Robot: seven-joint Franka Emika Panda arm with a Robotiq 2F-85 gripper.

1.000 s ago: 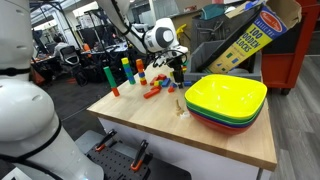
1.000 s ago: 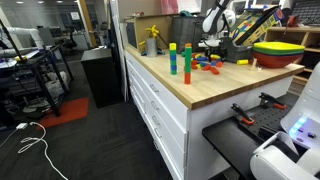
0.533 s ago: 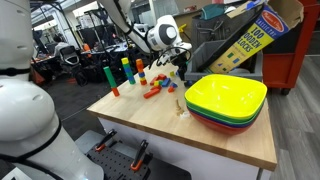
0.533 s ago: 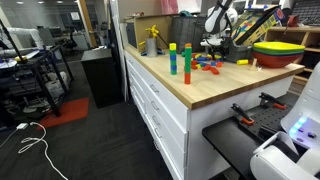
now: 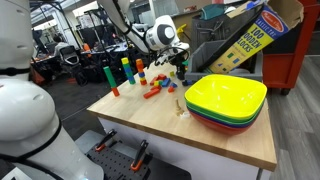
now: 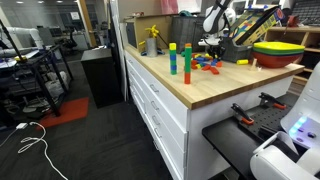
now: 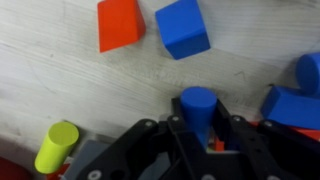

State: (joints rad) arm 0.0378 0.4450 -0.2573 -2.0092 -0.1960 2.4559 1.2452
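End effector pinches a blue cylinder on the tabletop, near a red block.

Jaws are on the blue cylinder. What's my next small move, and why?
Probably lift straight up a little. The jaws look shut on the blue cylinder, which sits on the table with a blue block close beside it; a vertical lift should test the grip without knocking that.
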